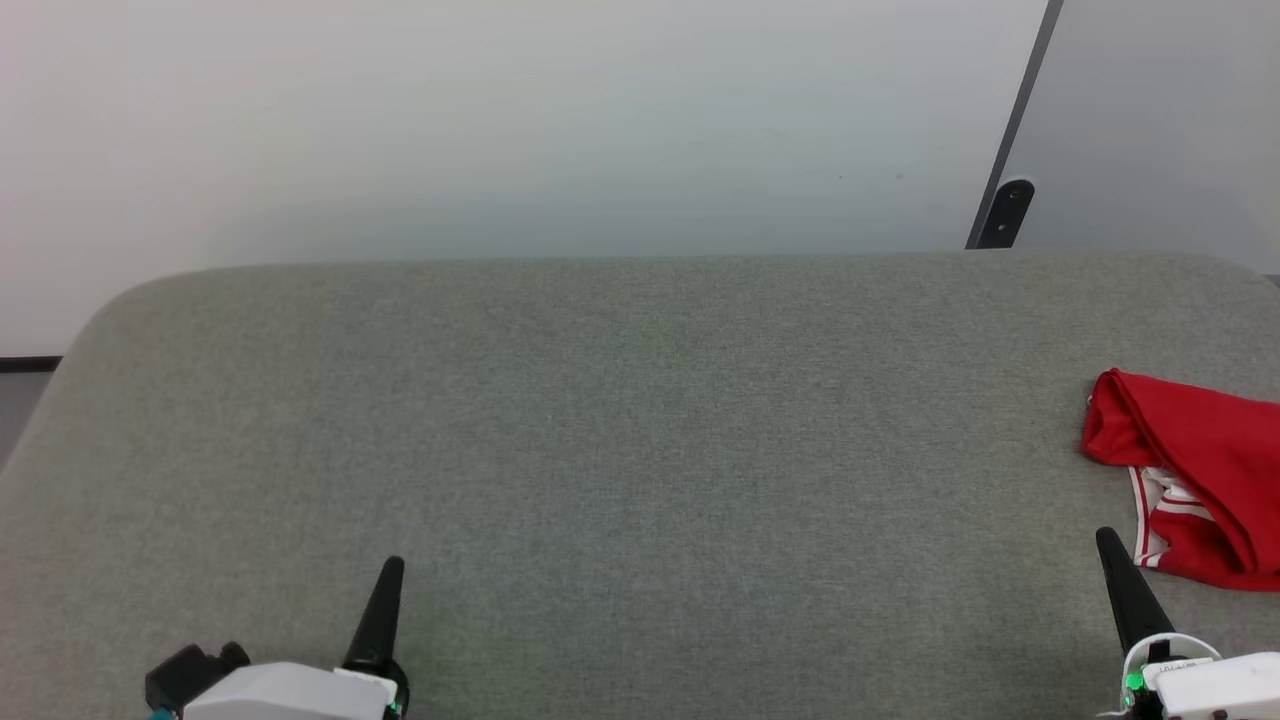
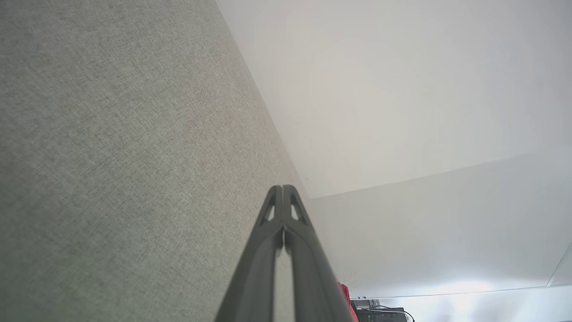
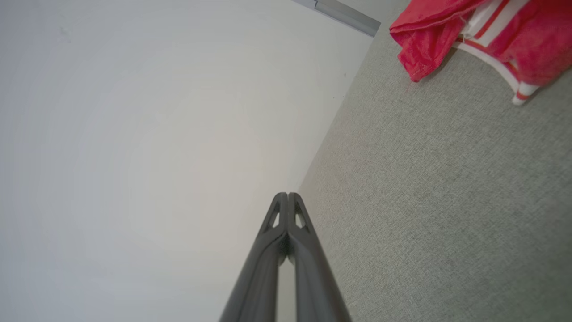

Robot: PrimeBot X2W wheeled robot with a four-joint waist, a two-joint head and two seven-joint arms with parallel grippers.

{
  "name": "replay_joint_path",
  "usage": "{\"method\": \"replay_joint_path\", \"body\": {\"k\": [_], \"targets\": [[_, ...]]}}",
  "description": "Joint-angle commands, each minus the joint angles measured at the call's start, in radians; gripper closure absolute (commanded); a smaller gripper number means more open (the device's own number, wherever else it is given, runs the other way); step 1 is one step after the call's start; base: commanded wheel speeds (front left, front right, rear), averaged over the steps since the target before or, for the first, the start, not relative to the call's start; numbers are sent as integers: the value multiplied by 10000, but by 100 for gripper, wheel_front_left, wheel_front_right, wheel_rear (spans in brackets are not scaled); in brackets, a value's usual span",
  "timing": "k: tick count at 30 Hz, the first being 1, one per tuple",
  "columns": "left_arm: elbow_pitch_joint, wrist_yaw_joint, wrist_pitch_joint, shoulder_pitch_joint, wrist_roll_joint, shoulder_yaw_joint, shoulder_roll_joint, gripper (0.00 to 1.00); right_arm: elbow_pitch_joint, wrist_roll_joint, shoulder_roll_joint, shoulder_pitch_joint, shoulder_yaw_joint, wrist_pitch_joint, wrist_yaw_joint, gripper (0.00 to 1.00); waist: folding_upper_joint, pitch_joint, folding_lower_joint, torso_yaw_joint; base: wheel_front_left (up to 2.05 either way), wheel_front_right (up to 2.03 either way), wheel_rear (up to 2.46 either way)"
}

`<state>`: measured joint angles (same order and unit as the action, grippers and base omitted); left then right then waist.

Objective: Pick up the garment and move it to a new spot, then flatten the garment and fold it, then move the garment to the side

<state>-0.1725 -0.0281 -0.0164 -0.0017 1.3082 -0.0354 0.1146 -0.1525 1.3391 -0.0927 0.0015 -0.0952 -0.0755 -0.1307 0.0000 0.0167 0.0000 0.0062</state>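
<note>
While 1 garment (image 1: 1205, 460) lies bunched on surface (image 1: 640, 450), L claw (image 1: 391, 575) & R claw (image 1: 1108, 548) are pressed together

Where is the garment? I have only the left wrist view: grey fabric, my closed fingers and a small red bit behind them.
Observer: In the head view the garment lies crumpled at the right edge of the grey surface, cut off by the frame.
Operator: Which gripper is nearer to it?
Observer: The right gripper; its tip is just left of the striped trim, not touching it.
Operator: Is that gripper open?
Observer: No. The right wrist view shows its fingers pressed together, holding nothing.
</note>
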Motion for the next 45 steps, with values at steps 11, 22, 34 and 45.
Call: {"method": "replay_joint_path", "body": {"k": [11,22,34,45], "targets": [[-168,-350,297,-429,989,345,-92,100,-226,805,109,-445,-71,-108,-1,100,0,-46,0,-14,0,0,0],[-360,-601,543,-663,1821,625,-193,100,-481,1501,208,-697,-95,-203,-1,100,0,-94,0,-29,0,0,0],[-554,-849,794,-895,2634,908,-296,100,-726,2198,301,-963,-116,-284,-1,100,0,-146,0,-45,0,0,0],[-723,-1079,1018,-1093,3320,1151,-379,100,-939,2775,396,-1171,-137,-351,0,100,0,-193,0,-60,0,0,0]]}}
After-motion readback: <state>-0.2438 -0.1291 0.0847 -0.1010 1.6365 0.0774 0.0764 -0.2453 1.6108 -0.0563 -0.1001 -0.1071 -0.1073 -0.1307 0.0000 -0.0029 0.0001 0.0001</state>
